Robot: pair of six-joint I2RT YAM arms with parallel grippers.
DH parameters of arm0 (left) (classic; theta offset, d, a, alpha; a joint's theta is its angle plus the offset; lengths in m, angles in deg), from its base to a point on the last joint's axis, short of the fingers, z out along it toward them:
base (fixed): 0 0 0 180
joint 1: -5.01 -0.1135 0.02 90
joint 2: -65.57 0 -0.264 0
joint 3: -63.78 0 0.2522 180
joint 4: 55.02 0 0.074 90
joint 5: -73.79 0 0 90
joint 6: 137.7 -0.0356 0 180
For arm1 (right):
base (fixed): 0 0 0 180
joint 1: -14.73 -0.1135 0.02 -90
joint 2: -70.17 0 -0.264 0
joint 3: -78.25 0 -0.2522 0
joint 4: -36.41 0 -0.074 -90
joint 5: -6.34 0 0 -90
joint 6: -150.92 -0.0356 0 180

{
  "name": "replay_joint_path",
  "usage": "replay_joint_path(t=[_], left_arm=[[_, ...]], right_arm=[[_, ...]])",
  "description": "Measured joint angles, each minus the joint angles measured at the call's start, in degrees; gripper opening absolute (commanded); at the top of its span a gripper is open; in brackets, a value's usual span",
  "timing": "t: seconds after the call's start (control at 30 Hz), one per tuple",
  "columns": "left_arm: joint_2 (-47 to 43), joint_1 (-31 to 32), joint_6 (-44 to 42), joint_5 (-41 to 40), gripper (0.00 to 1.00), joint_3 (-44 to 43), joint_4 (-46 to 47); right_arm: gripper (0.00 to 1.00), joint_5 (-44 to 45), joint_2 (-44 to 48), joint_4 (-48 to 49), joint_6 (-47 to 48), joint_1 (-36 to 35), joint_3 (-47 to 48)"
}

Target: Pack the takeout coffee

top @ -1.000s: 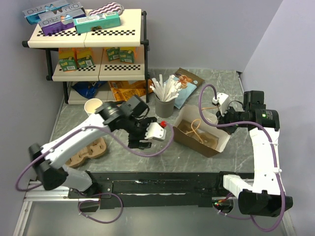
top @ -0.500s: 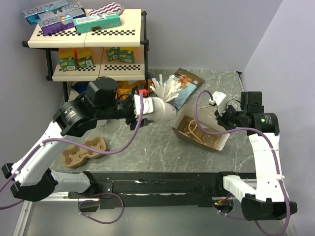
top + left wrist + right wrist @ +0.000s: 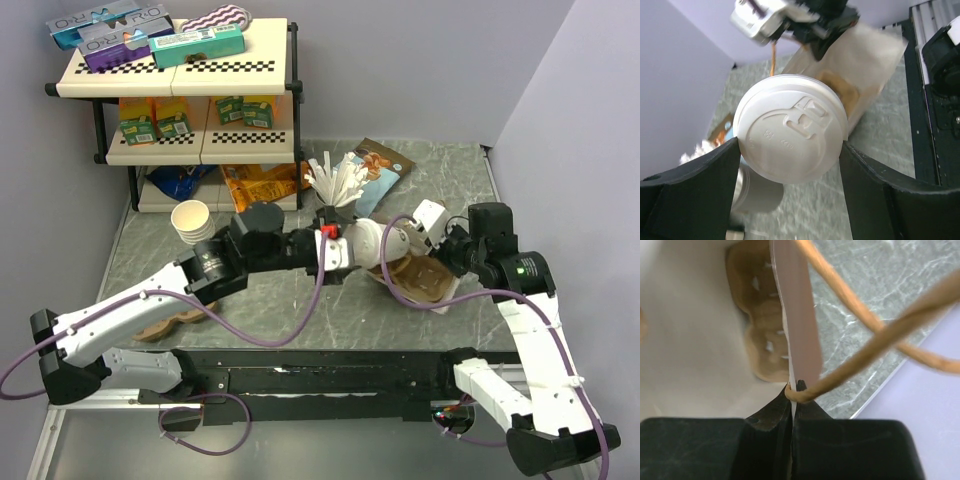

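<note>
Handling, my read: the takeout coffee (image 3: 366,241) is a thin paper cup, so light, with a soft wall that dents easily. The plastic lid (image 3: 790,127) is slick and could pop if squeezed. I can't tell if it's full, so treat it as liquid and keep it level. Your best hold is on the wall just under the lid rim, where the rolled edge stiffens it. Use light force.

The left gripper (image 3: 791,149) is spread wide and clamped across the cup, one of its fingers (image 3: 695,195) on each side and the pads at about lid-rim level. The lid faces the wrist camera. The cup is tipped nearly onto its side.

The cup is off the table at the middle, just near-right of the straw holder (image 3: 338,188) and just left of the paper bag (image 3: 452,288) mouth. It's not inside yet.

The right gripper (image 3: 792,386) is pressed together, pinching the bag's edge along with its twisted handle (image 3: 875,342), which keeps the mouth up. A cup carrier (image 3: 415,275) sits inside the bag. Aim for one of its wells, and watch the handle loops as you go in.
</note>
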Motion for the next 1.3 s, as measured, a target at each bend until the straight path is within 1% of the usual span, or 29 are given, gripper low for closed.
replay_joint_path(t=[0.1, 0.27, 0.47, 0.7, 0.83, 0.97, 1.13, 1.3], left_arm=[[0.39, 2.05, -0.79, -0.04, 0.01, 1.77, 4.11], [0.42, 3.93, -1.92, -0.24, 0.01, 3.76, 7.82], [1.20, 4.15, -2.95, -0.17, 0.01, 3.58, 7.89], [7.80, 5.90, -4.96, -2.36, 0.01, 0.94, 5.38], [9.35, 7.21, -8.33, -4.70, 0.01, 0.94, 4.24], [9.44, 7.80, -12.17, -6.73, 0.01, 0.96, 5.22], [10.16, 8.35, -15.72, -8.02, 0.01, 0.96, 6.93], [12.76, 9.11, -19.17, -8.20, 0.01, 0.79, 6.99]], right_arm=[[0.00, 1.31, 0.02, 1.01, -0.61, -0.68, -0.02], [0.00, 3.04, 0.07, 1.25, -1.46, -0.83, -0.02], [0.00, 3.26, 0.35, 1.38, -1.53, -0.83, 0.02], [0.00, 3.23, 0.26, 1.70, -1.44, -0.98, 0.31], [0.00, 2.47, 0.24, 1.64, -1.42, -1.33, 0.39], [0.00, 1.03, 0.24, 1.27, -1.44, -1.55, 0.42], [0.00, -0.17, 0.24, 0.66, -1.42, -1.88, 0.42], [0.00, -0.57, 0.24, 0.26, -1.44, -1.97, 0.42]])
